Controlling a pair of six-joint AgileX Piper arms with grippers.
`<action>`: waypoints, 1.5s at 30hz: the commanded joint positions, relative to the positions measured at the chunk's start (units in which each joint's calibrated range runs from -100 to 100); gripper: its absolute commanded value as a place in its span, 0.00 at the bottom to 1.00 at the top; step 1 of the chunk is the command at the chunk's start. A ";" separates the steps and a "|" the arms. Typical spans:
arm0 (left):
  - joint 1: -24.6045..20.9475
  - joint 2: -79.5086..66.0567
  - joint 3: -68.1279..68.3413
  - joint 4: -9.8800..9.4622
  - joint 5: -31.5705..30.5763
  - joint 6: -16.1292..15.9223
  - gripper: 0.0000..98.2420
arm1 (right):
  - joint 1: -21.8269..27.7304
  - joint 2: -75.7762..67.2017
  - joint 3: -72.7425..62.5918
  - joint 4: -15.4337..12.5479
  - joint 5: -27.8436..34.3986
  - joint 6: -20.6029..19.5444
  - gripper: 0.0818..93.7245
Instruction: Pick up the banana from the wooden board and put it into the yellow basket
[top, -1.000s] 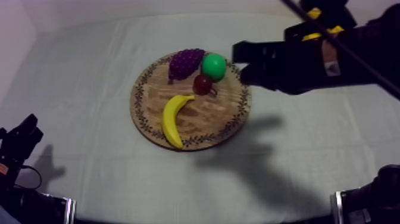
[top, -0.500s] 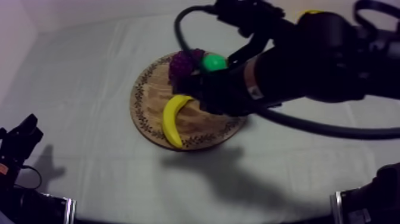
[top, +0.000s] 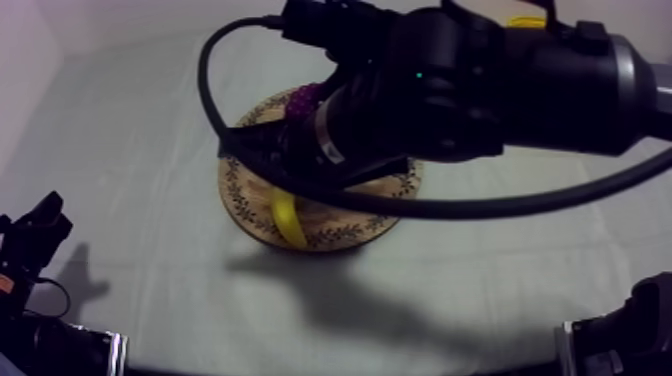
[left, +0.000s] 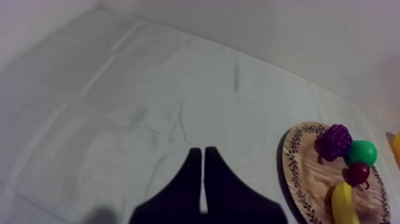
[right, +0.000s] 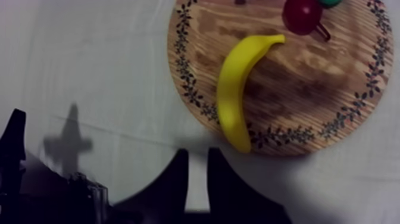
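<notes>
The banana (right: 238, 89) lies loose on the round wooden board (right: 309, 77), curving from the middle to the patterned rim. My right gripper (right: 197, 154) hovers high above the board, over the banana, its fingers (right: 178, 164) a little apart with nothing between them. In the top view my right arm covers most of the board (top: 238, 190); a piece of the banana (top: 288, 222) shows beneath it. My left gripper (left: 203, 156) is shut, low at the table's left (top: 35, 235), far from the board (left: 296, 161). A sliver of the yellow basket (top: 527, 20) shows at the back right.
Grapes (left: 337, 140), a green fruit (left: 362, 152) and a small red fruit (left: 358, 173) share the board's far half, beyond the banana (left: 341, 202). The red fruit (right: 302, 15) sits close to the banana's upper tip. Bare cloth stretches to the left of the board.
My right arm has swung in from the upper right and now hangs over the board, hiding most of the fruit in the top view. The left arm has stayed still.
</notes>
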 joint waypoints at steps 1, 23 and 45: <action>-0.03 -0.03 0.03 -0.01 0.02 -0.02 0.00 | 0.10 0.45 0.14 0.64 -0.96 -0.11 0.19; -0.03 -0.03 0.03 -0.01 0.02 -0.02 0.00 | 1.03 4.12 -1.30 0.38 -1.84 2.55 0.68; -0.03 -0.03 0.03 -0.01 0.02 -0.01 0.00 | 3.94 24.30 -10.95 -0.37 -5.16 4.60 0.63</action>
